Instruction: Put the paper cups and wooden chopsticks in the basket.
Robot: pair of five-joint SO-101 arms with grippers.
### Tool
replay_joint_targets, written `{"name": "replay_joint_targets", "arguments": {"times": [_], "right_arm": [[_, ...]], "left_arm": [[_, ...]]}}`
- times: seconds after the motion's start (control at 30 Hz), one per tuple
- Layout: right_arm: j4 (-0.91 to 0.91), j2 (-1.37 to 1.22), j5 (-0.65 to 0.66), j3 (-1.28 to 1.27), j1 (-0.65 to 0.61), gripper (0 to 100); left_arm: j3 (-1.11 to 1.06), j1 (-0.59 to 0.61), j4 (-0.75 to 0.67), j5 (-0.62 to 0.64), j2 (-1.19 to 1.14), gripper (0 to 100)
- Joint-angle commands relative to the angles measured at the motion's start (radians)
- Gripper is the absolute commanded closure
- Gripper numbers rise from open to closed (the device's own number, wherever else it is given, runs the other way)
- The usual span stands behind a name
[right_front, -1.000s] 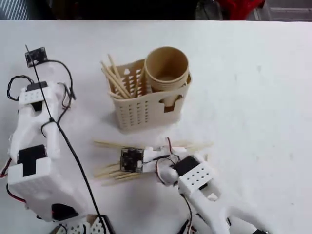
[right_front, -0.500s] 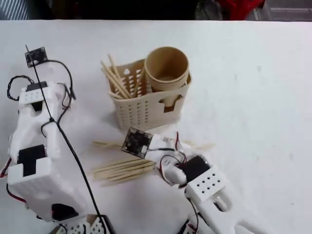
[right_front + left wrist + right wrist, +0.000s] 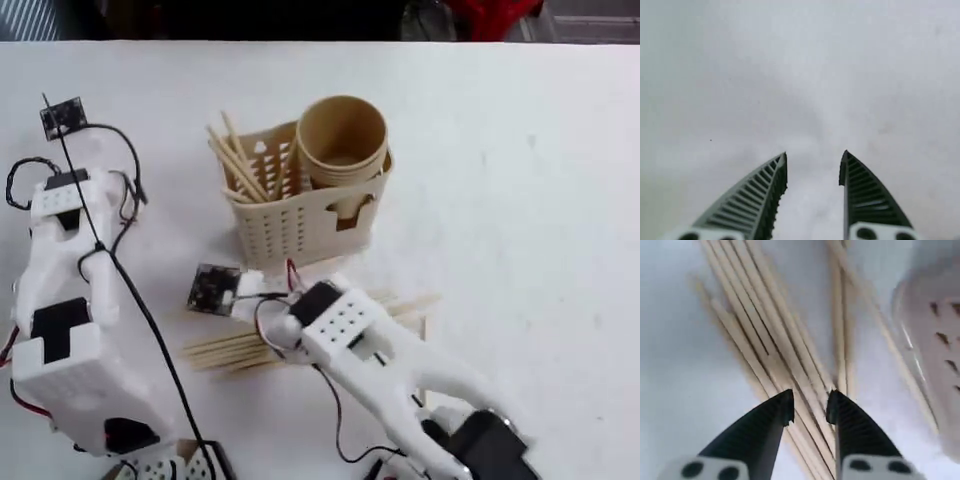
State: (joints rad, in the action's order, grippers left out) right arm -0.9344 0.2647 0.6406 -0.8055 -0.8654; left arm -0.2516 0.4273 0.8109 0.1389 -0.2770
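Wooden chopsticks [image 3: 790,355] loose on table [image 3: 520,200], right end effector [image 3: 809,407] now farther left above them, slightly spread

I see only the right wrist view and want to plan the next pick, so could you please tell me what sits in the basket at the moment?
Observer: In the high view, a stack of paper cups stands upright in one side of the basket.
Operator: Thank you. Are any chopsticks in there too?
Observer: Yes, a bunch of chopsticks leans in the other compartment.
Operator: And where is the left arm, please?
Observer: The left gripper is open over bare table, well away from the loose chopsticks.
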Motion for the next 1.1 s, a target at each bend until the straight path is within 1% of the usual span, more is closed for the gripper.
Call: {"name": "replay_joint_targets", "arguments": {"times": [0.0,0.07,0.37,0.43,0.5,0.57,0.63,0.77,1.07], "right_arm": [[0.051,-0.045,0.028,0.026,-0.007,90.2],[0.068,-0.079,0.031,0.025,0.001,89.6],[0.119,-0.174,0.031,0.026,0.005,89.0],[0.119,-0.174,0.023,0.026,0.016,92.1],[0.117,-0.173,0.021,0.031,0.044,98.6],[0.113,-0.171,0.021,0.032,0.085,97.2],[0.110,-0.153,0.021,0.031,0.119,98.5],[0.053,-0.019,-0.025,0.029,0.151,98.2],[-0.148,0.423,-0.060,0.026,0.145,98.2]], "left_arm": [[0.020,0.027,-0.020,0.008,0.007,82],[0.021,0.028,-0.018,0.026,0.007,82],[0.020,0.028,-0.017,0.025,0.007,82],[0.020,0.028,-0.017,0.025,0.007,82],[0.020,0.028,-0.018,0.025,0.007,82],[0.020,0.028,-0.018,0.025,0.007,82],[0.020,0.028,-0.018,0.025,0.007,82],[0.020,0.027,-0.018,0.025,0.007,82],[0.018,0.027,-0.018,0.025,0.007,82]]}}
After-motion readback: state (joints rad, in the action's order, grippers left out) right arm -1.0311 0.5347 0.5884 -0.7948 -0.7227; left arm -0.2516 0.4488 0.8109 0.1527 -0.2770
